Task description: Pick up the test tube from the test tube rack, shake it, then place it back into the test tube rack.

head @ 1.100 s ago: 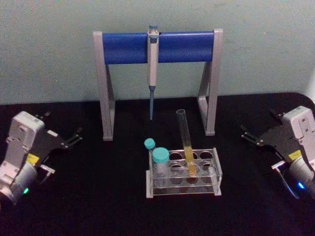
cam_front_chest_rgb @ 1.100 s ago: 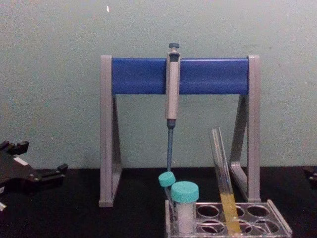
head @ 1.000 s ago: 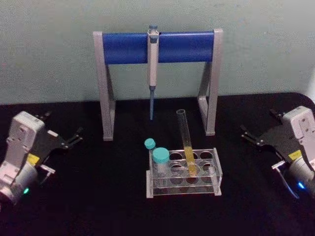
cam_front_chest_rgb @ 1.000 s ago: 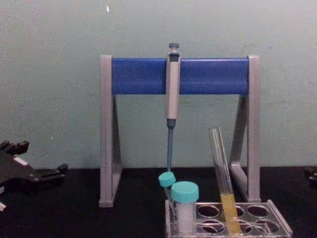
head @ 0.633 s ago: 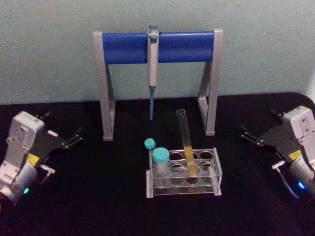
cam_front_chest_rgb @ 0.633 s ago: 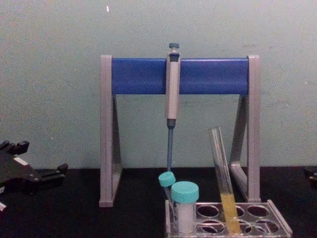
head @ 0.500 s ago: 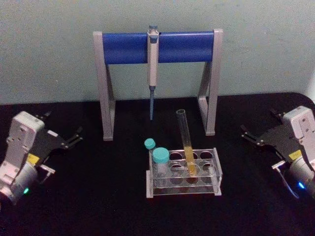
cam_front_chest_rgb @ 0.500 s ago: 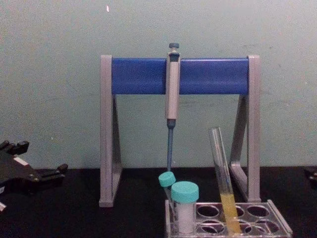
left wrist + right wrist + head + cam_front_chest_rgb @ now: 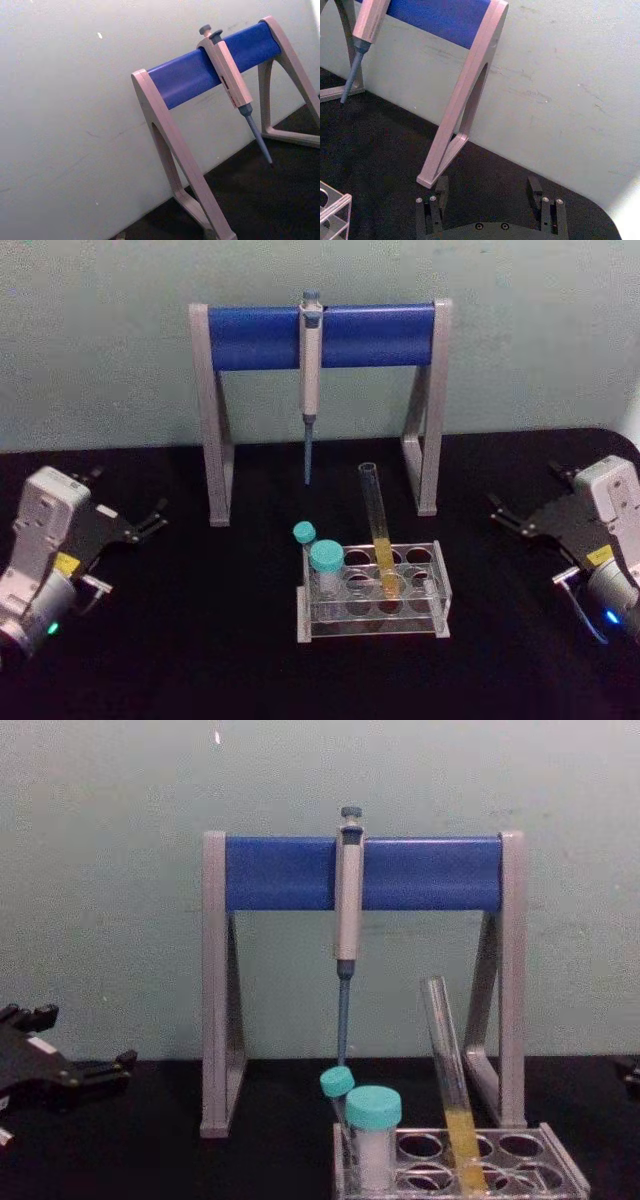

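The test tube (image 9: 378,530) is a long clear glass tube with yellow-orange liquid in its lower part. It leans in a back hole of the low clear test tube rack (image 9: 437,602) at the table's middle. The chest view shows the test tube (image 9: 452,1080) rising well above the rack (image 9: 562,1172). My left gripper (image 9: 128,492) rests open at the far left, far from the rack, and appears as the left gripper (image 9: 85,1038) at that view's edge. My right gripper (image 9: 525,488) sits open at the far right, and the right gripper (image 9: 487,192) holds nothing between its fingers.
A tall grey-and-blue pipette stand (image 9: 320,335) stands behind the rack with a pipette (image 9: 310,370) hanging from it. A wide teal-capped vial (image 9: 326,565) and a thin teal-capped tube (image 9: 304,533) occupy the rack's left end. Black tabletop (image 9: 200,640) lies on either side.
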`<state>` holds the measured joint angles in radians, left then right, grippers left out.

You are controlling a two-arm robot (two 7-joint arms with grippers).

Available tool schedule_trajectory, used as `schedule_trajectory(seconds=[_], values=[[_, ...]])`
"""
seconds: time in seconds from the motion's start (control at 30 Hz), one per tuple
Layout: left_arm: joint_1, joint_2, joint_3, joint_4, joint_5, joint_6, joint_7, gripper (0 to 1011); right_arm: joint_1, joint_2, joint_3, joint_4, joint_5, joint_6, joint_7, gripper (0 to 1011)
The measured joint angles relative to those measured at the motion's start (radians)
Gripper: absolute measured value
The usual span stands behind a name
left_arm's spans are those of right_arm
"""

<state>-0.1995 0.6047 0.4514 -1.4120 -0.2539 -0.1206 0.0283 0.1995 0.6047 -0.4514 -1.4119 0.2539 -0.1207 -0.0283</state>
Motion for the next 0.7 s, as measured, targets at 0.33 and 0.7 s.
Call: schedule_trajectory(seconds=[0.33, 0.7], values=[[0.000, 0.000, 0.000, 0.000, 0.000, 0.000, 0.000, 1001, 0.000, 0.000, 0.000, 0.000, 0.000, 0.000, 0.000, 1000], [0.000, 0.000, 0.000, 0.000, 0.000, 0.000, 0.000, 1001, -0.017, -0.007, 0.027, -0.006, -0.007, -0.033, 0.019, 1000]])
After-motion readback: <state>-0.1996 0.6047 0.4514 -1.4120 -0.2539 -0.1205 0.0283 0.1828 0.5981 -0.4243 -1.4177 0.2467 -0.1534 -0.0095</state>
